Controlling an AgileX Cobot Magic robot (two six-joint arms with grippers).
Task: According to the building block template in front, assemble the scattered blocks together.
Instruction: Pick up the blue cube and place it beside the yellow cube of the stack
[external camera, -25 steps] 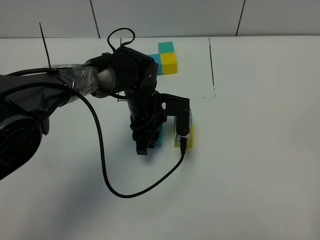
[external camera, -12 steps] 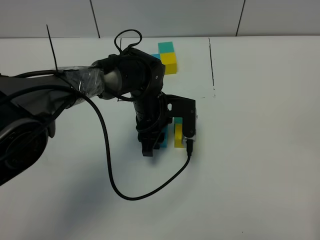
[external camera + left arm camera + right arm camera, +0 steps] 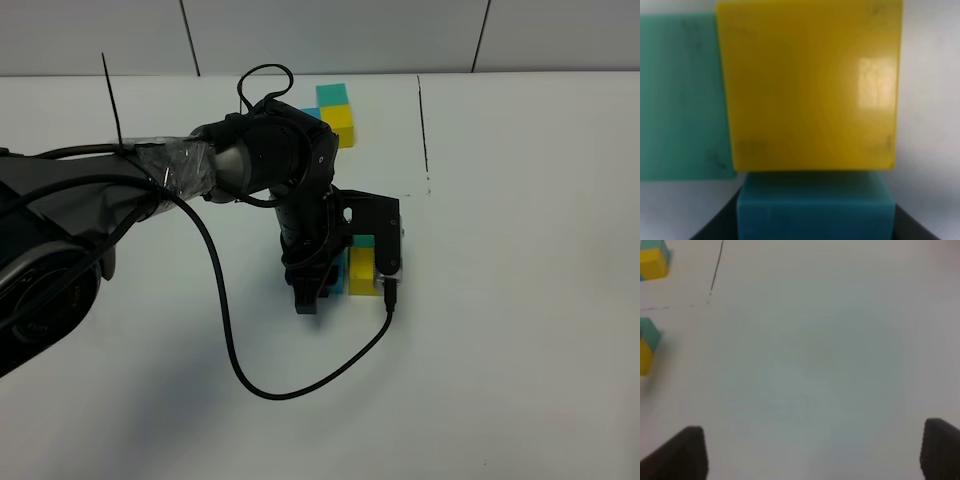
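Mostly done: my left claw clamps the blue plastic cube against the yellow cube, teal-green cube beside; right claw apart, idle.

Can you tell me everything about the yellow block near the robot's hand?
The small yellow plastic-looking cube is smooth and shiny with slightly scuffed corners. It sits flat on the white table, under the left arm's wrist camera. One side meets the small blue cube, another the small teal-green cube, making an L. The overhead view shows it only partly hidden by the arm.
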